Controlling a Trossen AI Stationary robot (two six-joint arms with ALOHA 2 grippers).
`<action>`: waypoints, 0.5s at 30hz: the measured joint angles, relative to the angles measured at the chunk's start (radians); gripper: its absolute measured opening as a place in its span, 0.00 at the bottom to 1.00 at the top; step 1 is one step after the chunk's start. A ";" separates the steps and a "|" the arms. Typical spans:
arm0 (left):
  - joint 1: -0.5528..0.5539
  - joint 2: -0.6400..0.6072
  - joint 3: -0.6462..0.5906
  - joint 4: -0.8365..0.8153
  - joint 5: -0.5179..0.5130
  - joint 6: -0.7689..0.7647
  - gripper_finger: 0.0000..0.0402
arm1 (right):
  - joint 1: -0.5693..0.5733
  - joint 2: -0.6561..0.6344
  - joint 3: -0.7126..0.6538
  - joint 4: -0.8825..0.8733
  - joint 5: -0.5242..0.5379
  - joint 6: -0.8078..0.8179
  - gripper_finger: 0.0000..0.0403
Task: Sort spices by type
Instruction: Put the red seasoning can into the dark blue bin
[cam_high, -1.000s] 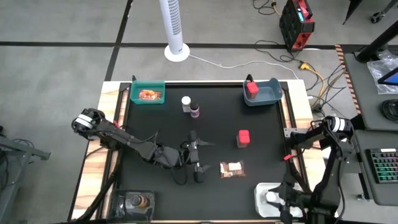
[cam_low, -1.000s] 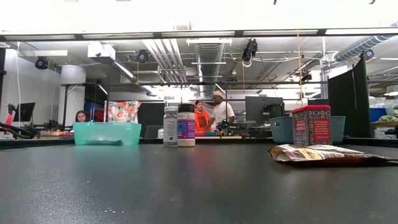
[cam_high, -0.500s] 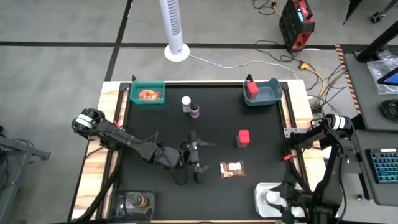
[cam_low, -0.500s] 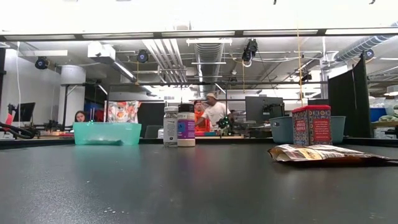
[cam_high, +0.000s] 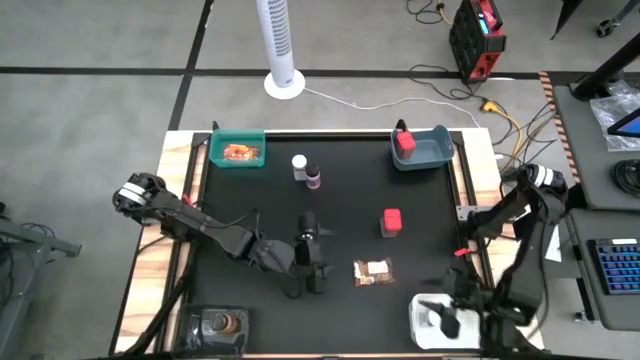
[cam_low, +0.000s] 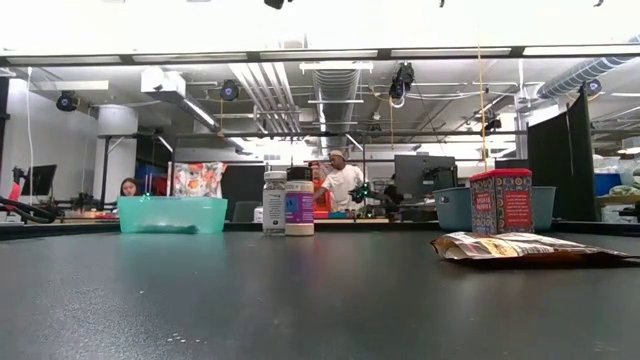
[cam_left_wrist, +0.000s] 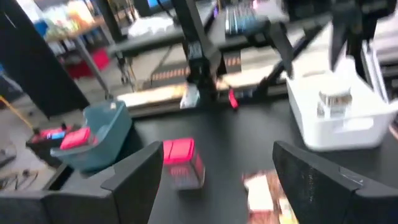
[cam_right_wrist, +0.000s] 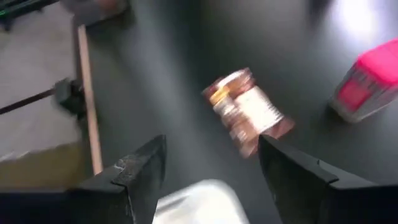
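High view: left claw (cam_high: 318, 262) sits near the desk's middle, toward the front edge, jaws spread and empty. Just beside it lies the brown packet (cam_high: 374, 271); the red box (cam_high: 391, 222) stands behind that. Two bottles (cam_high: 305, 169) stand together near the back edge, beside the teal bin (cam_high: 238, 152). The blue-grey bin (cam_high: 421, 150) at the back right corner holds another red box. Right claw (cam_high: 452, 318) hangs over the white tray (cam_high: 420, 325) at the front right corner.

Low view: no claw visible. The packet lies flat and crinkled; likely light and limp, best pinched at an edge.

Left wrist view: fingers (cam_left_wrist: 134, 180) wide apart, nothing between them. The red box looks rigid; grip across its flat sides.

Right wrist view: fingers (cam_right_wrist: 140, 171) parted, holding nothing.
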 joint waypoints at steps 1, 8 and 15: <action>0.000 -0.005 0.015 -0.063 0.000 -0.015 0.71 | -0.035 -0.014 0.000 -0.001 -0.001 -0.029 0.60; 0.005 -0.041 0.051 -0.378 -0.003 0.021 0.71 | -0.330 -0.118 0.000 -0.002 -0.006 -0.209 0.55; 0.064 -0.141 -0.115 -0.329 -0.021 0.102 0.71 | -0.637 -0.203 0.000 -0.003 -0.073 -0.400 0.51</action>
